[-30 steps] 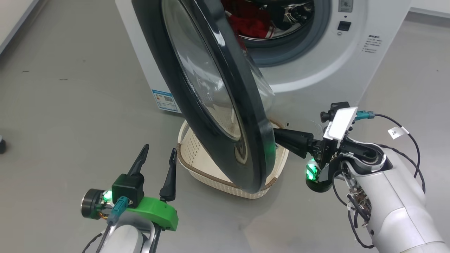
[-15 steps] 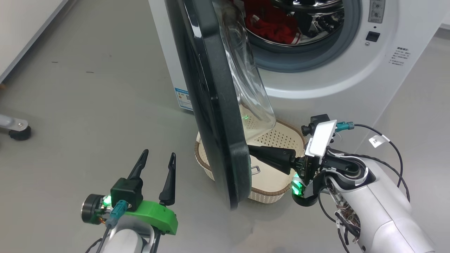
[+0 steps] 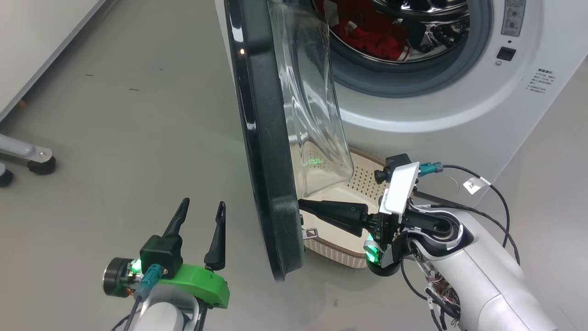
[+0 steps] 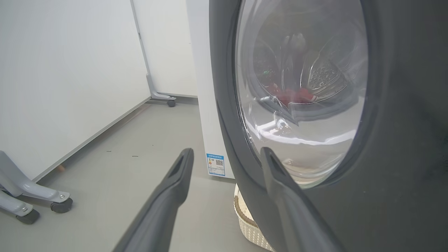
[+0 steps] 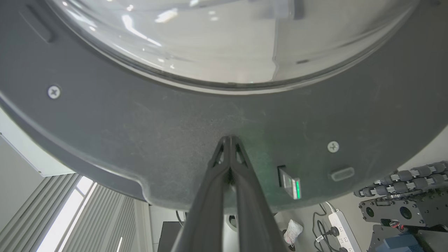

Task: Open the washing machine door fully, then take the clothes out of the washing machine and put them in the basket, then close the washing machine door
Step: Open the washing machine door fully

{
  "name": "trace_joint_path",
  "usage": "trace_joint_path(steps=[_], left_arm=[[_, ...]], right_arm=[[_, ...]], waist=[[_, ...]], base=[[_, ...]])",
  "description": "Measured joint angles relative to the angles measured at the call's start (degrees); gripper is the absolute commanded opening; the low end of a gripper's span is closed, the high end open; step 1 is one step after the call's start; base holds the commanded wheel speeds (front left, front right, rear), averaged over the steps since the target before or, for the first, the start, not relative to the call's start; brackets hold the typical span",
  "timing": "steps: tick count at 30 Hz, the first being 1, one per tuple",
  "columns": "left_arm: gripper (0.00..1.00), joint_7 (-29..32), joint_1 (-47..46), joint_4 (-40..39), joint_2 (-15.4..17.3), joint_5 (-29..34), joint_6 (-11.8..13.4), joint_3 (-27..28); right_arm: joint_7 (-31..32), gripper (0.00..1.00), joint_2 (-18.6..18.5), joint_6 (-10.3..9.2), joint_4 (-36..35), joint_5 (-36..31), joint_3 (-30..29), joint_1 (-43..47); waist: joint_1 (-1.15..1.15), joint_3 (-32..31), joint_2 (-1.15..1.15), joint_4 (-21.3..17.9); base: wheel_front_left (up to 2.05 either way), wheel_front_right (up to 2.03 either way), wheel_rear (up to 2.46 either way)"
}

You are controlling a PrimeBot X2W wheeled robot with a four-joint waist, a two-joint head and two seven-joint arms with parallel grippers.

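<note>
The washing machine door [image 3: 257, 138] stands edge-on, swung well out from the white washing machine [image 3: 459, 105], its clear glass bowl [image 3: 312, 105] bulging toward the drum. My right gripper [image 3: 302, 205] is shut on nothing, its tips pressed against the door's grey inner face [image 5: 140, 122] below the glass. To the door's left, my left gripper [image 3: 200, 209] hangs open with nothing between its fingers and faces the door's outer ring [image 4: 402, 140]. The red clothes [image 3: 376, 39] lie inside the drum. The cream basket [image 3: 363, 177] sits on the floor under the door, partly hidden.
Grey wheeled legs of a stand [image 3: 32, 158] sit on the floor at the far left beside a white wall panel [image 3: 36, 46]. A blue sticker [image 4: 215, 164] marks the machine's front corner. A metal latch [image 5: 290, 182] juts from the door's inner face.
The door has swung further open, to the left, with my shut right gripper following against its inner side. The head camera has also shifted. My left gripper stays open in place.
</note>
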Motion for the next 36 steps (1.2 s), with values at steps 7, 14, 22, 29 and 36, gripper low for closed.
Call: trace_joint_path(steps=[7,14,22,29,36], left_arm=[[1.00,0.00,0.09,-0.38,0.00,-0.04,0.05,0.25],[1.00,0.00,0.18,-0.52,0.00,-0.04,0.23,0.55],[1.00,0.00,0.29,-0.80,0.00,-0.04,0.46,1.40],[1.00,0.00,0.81,-0.94,0.00,-0.04,0.47,1.65],[1.00,0.00,1.18,-0.94,0.00,-0.04,0.47,1.67]], right_arm=[[-1.72,0.00,0.00,0.00,-0.40,0.70,0.46,0.41],[-4.20,0.00,0.20,0.00,-1.58,2.01,-1.54,2.35],[-8.43,0.00,0.22,0.00,-4.91,2.76,-7.69,5.05],[-13.74,1.00,-0.21,0.00,-8.23,1.48,-13.32,9.01],[-21.52,1.00,-2.21,0.00,-11.78,-6.14,-17.40,12.77]], waist=[[0.00,0.03,0.00,-0.06],[0.00,0.08,0.00,-0.46],[0.00,0.21,0.00,-1.03],[0.00,0.18,0.00,-1.62],[0.00,-0.04,0.00,-2.05]], base=[[0.00,0.00,0.00],[0.00,0.00,0.00],[0.00,0.00,0.00],[0.00,0.00,0.00],[0.00,0.00,0.00]])
